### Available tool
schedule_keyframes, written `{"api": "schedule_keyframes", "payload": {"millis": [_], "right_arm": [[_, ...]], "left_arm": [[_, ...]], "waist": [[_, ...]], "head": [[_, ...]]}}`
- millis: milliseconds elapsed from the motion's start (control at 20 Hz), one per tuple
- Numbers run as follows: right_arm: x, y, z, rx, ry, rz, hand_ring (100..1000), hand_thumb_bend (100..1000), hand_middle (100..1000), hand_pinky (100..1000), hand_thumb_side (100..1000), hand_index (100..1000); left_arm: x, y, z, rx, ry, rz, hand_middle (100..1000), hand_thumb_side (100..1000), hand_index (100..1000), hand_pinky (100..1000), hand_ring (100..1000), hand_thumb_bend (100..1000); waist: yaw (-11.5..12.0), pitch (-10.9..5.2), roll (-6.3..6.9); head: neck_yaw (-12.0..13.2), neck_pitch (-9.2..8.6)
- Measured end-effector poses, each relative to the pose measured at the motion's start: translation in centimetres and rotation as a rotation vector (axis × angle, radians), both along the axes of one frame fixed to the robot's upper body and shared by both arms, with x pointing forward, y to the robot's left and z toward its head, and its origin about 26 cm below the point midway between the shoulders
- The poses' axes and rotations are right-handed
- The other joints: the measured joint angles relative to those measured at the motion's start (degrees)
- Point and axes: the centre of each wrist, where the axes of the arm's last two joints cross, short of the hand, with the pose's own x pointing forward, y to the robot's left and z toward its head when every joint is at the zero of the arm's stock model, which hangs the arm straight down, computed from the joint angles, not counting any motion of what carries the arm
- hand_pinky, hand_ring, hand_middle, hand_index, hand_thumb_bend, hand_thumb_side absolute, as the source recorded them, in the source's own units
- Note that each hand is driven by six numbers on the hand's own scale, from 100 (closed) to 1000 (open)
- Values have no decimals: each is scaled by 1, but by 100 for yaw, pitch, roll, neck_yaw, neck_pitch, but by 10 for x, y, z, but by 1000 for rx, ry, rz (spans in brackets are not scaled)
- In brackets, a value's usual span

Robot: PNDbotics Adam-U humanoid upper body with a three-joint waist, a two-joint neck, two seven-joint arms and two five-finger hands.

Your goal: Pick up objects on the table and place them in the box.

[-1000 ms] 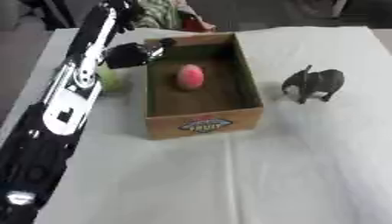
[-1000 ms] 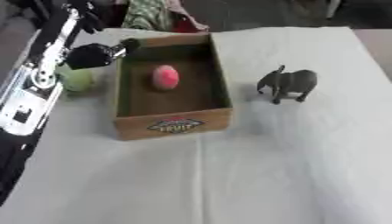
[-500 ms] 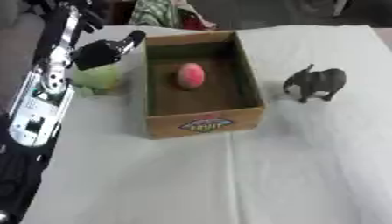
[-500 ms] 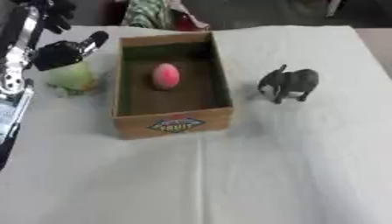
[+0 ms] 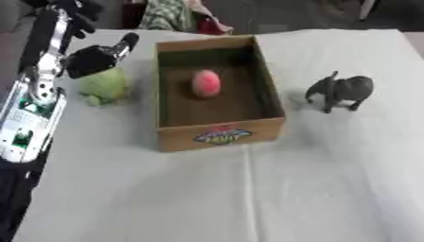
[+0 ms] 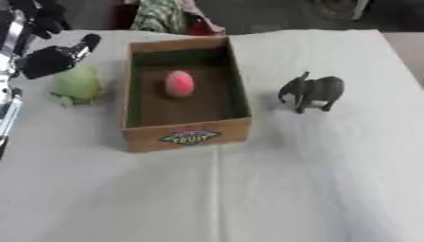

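**Left arm drawn back from the box**

A second ago the left hand [image 5: 98, 57] reached to the box's far left corner; now it sits farther left, over the green object [image 5: 102, 86]. Whether its fingers are curled or straight cannot be told. The green object lies just at the hand's 6 o'clock, beside the cardboard box [image 5: 220, 134], which holds a pink object [image 5: 205, 82]. A grey toy elephant [image 5: 340, 91] stands at the box's 3 o'clock. The table [image 5: 248, 198] wears a white cloth.
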Motion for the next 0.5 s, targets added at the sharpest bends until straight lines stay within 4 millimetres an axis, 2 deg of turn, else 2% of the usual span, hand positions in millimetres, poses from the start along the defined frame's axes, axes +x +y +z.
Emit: {"api": "schedule_keyframes", "payload": {"millis": [500], "right_arm": [[0, 0, 0, 0, 0, -1, 676, 161, 707, 614, 100, 797]], "left_arm": [[5, 21, -5, 84, 86, 70, 702, 393, 796, 690, 681, 611]], "waist": [[-1, 0, 13]], "head": [[-3, -2]]}}
